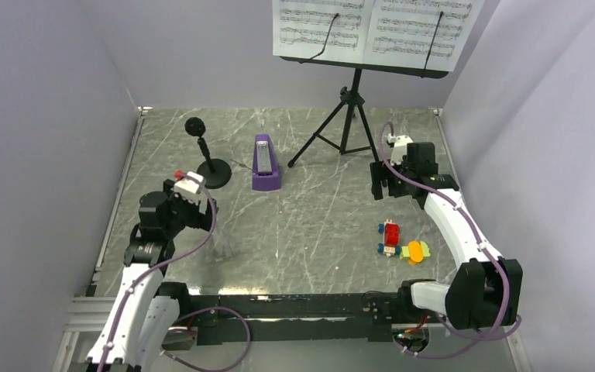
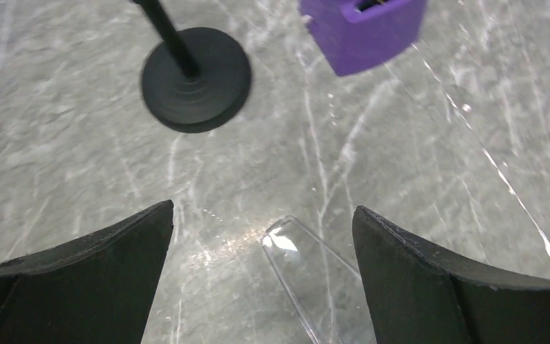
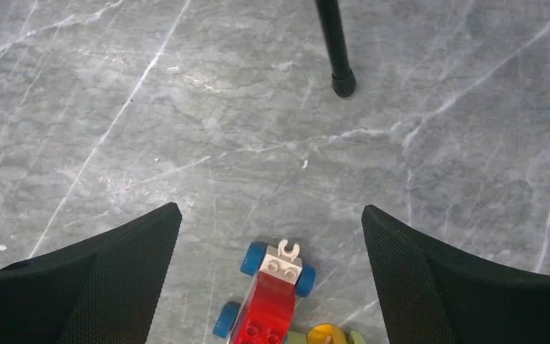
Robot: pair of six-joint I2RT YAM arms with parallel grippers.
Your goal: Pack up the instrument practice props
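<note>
Starting, we judge: nothing's packed yet. Mic stand [image 1: 214, 178] sits far-left on the bench [image 1: 318, 225], metronome [image 1: 264, 164] just right of it, music stand [image 1: 350, 108] w/ sheet-music pages [image 1: 372, 27] by the far edge. Left end effector [image 2: 261, 215] and right end effector [image 3: 271, 215] hang released, empty. Next: left reaches fwd, closes on mic stem.

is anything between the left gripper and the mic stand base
Nothing visible blocks it: bare table lies between the open left gripper and the microphone stand base. A clear piece lies below the gripper, short of the base.

Purple metronome [image 1: 264, 163], black microphone stand [image 1: 214, 177], grey marbled table [image 1: 318, 225].
</note>
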